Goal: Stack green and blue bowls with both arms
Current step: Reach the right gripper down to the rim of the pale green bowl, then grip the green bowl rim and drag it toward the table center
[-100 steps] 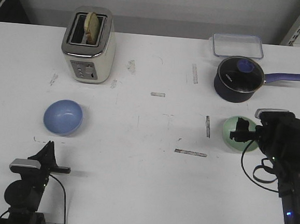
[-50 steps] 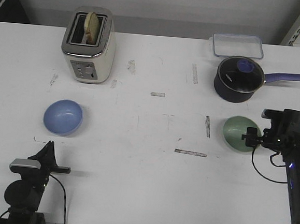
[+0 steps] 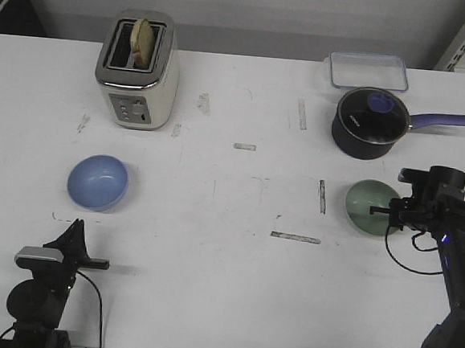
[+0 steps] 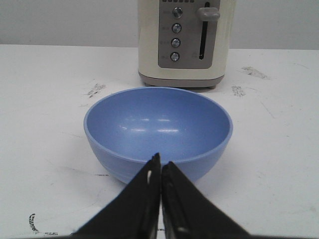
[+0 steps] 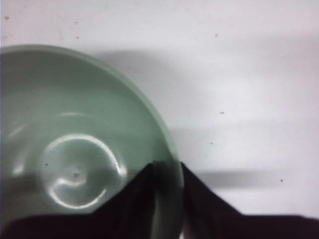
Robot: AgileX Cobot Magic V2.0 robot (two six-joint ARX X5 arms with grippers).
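Since half a second ago the right arm (image 3: 445, 231) has shifted a little: its gripper head now sits slightly lower and nearer the green bowl (image 3: 371, 207), with the rest of the arm drawn further down toward the 5 o'clock corner of the front view; a second ago the same arm covered much of the bowl from above, and now most of the bowl's inside is open to view. The blue bowl (image 3: 97, 182), the left arm and everything else on the white table (image 3: 224, 286) lie as they did before. The green bowl stands upright, mouth up, at about 3 o'clock on the table, just at 6 o'clock of the dark saucepan (image 3: 371, 123); being round, it has no long axis to speak of. In the right wrist view the right gripper (image 5: 167, 174) has its two fingers (image 5: 134, 196) narrowly spread astride the bowl's rim (image 5: 169, 149), one inside and one outside, pinching it. The blue bowl, also upright and round, sits at about 9 o'clock, at 6 o'clock of the cream toaster (image 3: 137, 70). The left gripper (image 4: 160, 167) is at the near side of the blue bowl, its fingers pressed together with nothing between them.
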